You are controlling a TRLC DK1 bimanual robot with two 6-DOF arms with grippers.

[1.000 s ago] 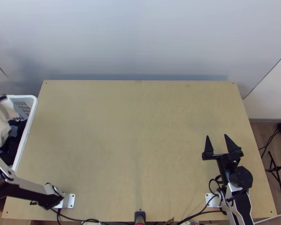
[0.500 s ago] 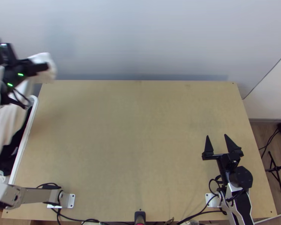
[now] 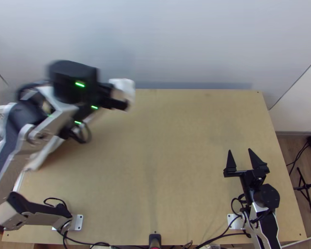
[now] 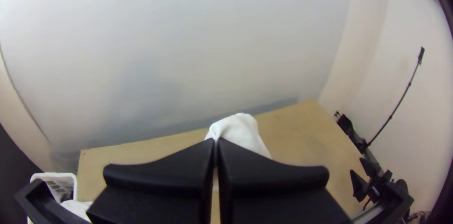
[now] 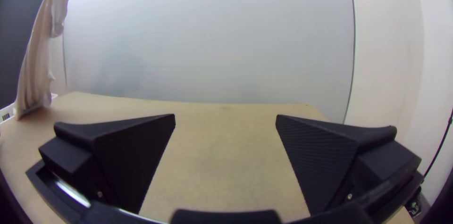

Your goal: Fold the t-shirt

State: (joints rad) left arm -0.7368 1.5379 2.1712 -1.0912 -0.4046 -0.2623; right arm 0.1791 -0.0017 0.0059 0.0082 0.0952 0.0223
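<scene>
Rightward in the top view's upper left, the left black two-fingered claw [image 3: 125, 101] has swung, clenched on the hanging off-white fabric t-shirt [image 3: 123, 86]; lower right, the right black two-fingered claw [image 3: 239, 150] stands spread.

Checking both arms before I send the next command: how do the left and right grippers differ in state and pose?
The left gripper is shut on the white t-shirt; the right gripper is open, with nothing between its fingers.

The left gripper is raised at the far left, the cloth hanging from it; the right gripper is at the table's right side, near its own base.

Both have two black fingers.
</scene>
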